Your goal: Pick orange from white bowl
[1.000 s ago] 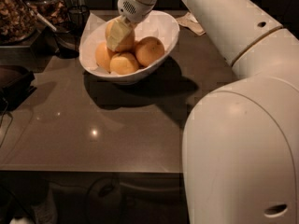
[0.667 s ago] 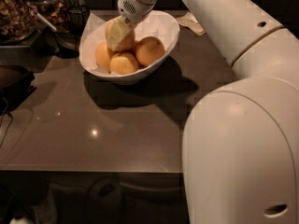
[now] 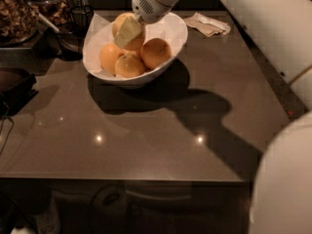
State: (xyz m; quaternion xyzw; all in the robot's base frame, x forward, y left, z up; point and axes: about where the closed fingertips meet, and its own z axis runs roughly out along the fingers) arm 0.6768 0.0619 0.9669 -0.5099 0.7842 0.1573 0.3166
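Note:
The white bowl (image 3: 168,30) stands at the back of the dark table and holds several oranges. The orange (image 3: 119,22), the largest and palest, sits at the back of the bowl, above the others. My gripper (image 3: 126,33) reaches down from the top of the view and is shut on this orange; one pale finger (image 3: 129,29) lies across its front and the other is hidden behind it. A deeper-orange one (image 3: 156,52) lies to the right, and two smaller ones (image 3: 109,57) (image 3: 129,66) lie at the front left.
A crumpled paper napkin (image 3: 209,24) lies at the back right. Jars of dark food (image 3: 17,13) and a black cup (image 3: 80,16) stand at the back left. A dark object (image 3: 14,82) sits at the left edge. My white body (image 3: 282,179) fills the right front.
The orange shows more above the finger and sits slightly higher in the bowl than before. The gripper stays on it.

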